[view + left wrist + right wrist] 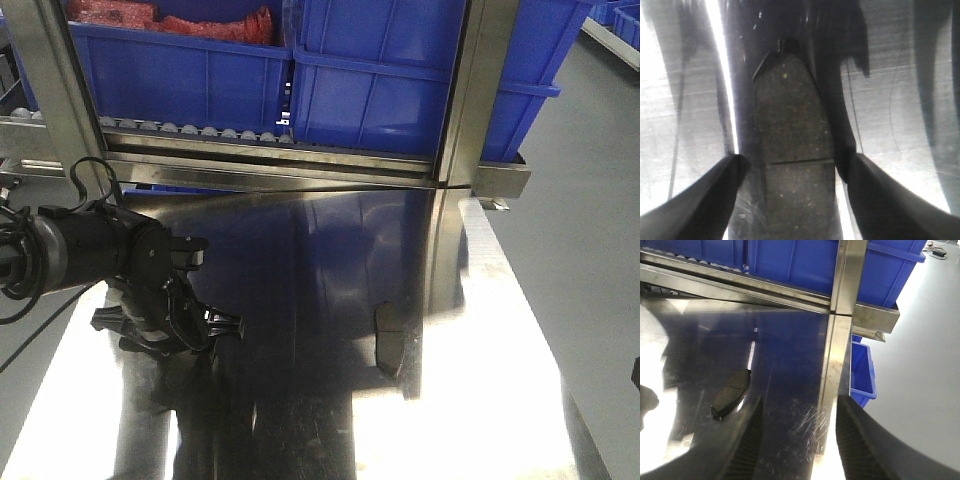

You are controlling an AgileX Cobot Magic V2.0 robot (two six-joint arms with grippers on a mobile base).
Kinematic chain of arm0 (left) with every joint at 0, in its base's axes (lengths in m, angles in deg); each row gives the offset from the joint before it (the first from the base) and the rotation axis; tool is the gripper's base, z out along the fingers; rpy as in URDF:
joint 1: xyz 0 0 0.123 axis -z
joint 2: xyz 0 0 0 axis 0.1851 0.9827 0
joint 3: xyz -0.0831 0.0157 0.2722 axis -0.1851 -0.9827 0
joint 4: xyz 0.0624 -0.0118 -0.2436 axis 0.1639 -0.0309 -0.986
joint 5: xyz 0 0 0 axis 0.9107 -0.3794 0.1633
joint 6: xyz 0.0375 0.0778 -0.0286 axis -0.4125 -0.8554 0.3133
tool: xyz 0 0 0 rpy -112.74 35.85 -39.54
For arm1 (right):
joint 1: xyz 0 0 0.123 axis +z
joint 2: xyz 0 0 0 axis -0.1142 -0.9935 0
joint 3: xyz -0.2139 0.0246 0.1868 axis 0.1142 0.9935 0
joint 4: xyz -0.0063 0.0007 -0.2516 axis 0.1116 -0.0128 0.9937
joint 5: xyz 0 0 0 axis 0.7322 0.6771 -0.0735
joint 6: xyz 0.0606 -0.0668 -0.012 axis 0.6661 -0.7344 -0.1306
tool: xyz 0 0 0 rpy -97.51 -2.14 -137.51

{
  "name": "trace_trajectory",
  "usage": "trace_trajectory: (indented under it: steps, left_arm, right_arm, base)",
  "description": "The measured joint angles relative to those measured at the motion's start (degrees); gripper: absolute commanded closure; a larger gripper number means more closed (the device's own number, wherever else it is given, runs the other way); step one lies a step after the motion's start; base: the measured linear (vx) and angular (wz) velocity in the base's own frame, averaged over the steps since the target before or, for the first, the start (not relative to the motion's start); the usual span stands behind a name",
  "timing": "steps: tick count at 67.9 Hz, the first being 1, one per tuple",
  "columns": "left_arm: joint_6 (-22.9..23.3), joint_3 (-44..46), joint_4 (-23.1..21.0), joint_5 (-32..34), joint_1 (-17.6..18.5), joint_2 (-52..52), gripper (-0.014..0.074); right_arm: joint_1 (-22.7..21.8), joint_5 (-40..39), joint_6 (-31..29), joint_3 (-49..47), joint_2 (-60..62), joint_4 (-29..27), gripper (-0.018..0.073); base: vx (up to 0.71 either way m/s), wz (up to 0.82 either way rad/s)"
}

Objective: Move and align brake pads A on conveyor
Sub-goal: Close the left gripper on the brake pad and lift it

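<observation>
Though hidden frontally, pad [790,125] within pincer [792,162].

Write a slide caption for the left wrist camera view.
Left gripper, jaws open, poised over a grooved brake pad lying flat on the reflective steel table.

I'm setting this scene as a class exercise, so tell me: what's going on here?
The left gripper hangs open over a brake pad lying flat on the steel table, one finger on each side, not yet gripping. A second pad lies on the table ahead of the right gripper, which is open and empty. Blue bins stand behind.
</observation>
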Motion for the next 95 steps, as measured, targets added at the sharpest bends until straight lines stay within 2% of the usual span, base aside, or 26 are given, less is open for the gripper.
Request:
trace_trajectory:
  steps: [6,12,17,27,36,51,68,95]
  left_arm:
    - [-0.1,0.3,0.0,0.0,0.0,0.3,0.0155]
    - [-0.1,0.5,0.5,0.4,0.0,0.5,0.0230]
    - [-0.1,0.5,1.1,0.7,0.0,0.5,0.0337]
    - [-0.1,0.5,1.5,1.3,0.0,0.6,0.0605]
    - [-0.3,0.5,1.5,1.5,0.0,0.6,0.0603]
    - [-3.1,-1.7,3.4,1.9,0.8,-3.2,0.0604]
    - [-3.1,-12.5,3.2,9.0,1.3,-19.6,0.0603]
    - [-3.1,-28.6,2.3,11.7,1.3,-50.6,0.0603]
  right_arm:
    - [0.0,0.0,0.0,0.0,0.0,0.0,0.0233]
    - [0.0,0.0,0.0,0.0,0.0,0.0,0.0233]
    - [0.0,0.0,0.0,0.0,0.0,0.0,0.0233]
    - [0.0,0.0,0.0,0.0,0.0,0.0,0.0233]
    - [0.0,0.0,0.0,0.0,0.0,0.0,0.0233]
    - [0.0,0.0,0.0,0.0,0.0,0.0,0.0233]
    - [0.0,0.0,0.0,0.0,0.0,0.0,0.0233]
    - [0.0,0.0,0.0,0.0,0.0,0.0,0.0233]
  base:
    - [0.00,0.00]
    - [0.00,0.00]
    - [0.00,0.00]
    - [0.00,0.00]
    - [0.00,0.00]
    - [0.00,0.00]
    - [0.00,0.00]
    - [0.00,0.00]
